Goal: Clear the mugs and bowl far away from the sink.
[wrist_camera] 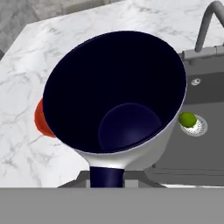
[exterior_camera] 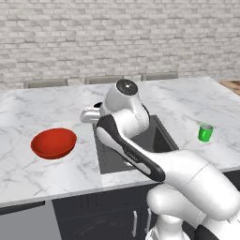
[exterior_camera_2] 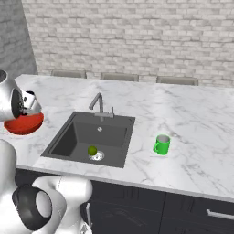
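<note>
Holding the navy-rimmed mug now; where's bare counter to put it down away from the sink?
Bare marble runs behind the red bowl toward the far left corner, and across the back right beyond the green mug. Crowded: around the sink and faucet.

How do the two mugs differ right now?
The grey-white mug has a dark navy inside; the green mug is bright green outside and light grey-white inside. The grey-white mug is held up in the gripper near the sink's left edge; the green mug stands upright on the counter right of the sink. Both are small.
</note>
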